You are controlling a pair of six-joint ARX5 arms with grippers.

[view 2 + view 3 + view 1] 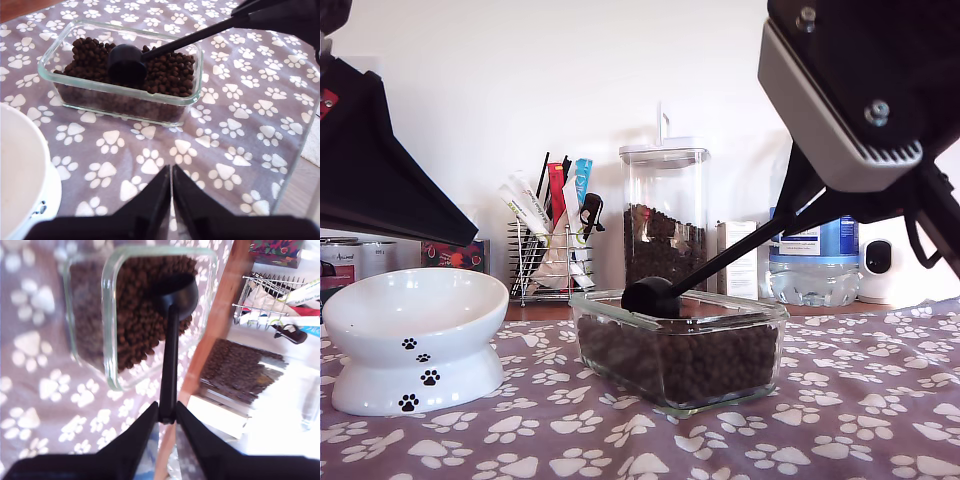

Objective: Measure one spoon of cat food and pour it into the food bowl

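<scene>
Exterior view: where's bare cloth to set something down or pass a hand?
Free: the paw-print cloth in front of the food bowl and glass dish, and the strip between them. Also cloth toward the exterior view's right of the dish. Crowded: behind the dish, where the canister, wire rack and water bottle stand, and above the dish, where the spoon hangs.

Low ext cam; wrist cams overhead.

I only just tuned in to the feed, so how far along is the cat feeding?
Done: my second gripper holds the spoon by its handle end, and its bowl is down at the cat food in the glass dish. In hand: the scooping itself; whether the spoon is filled yet I cannot tell. Left: carrying it over and pouring, since the food bowl looks empty. My first gripper is shut and holds nothing.
</scene>
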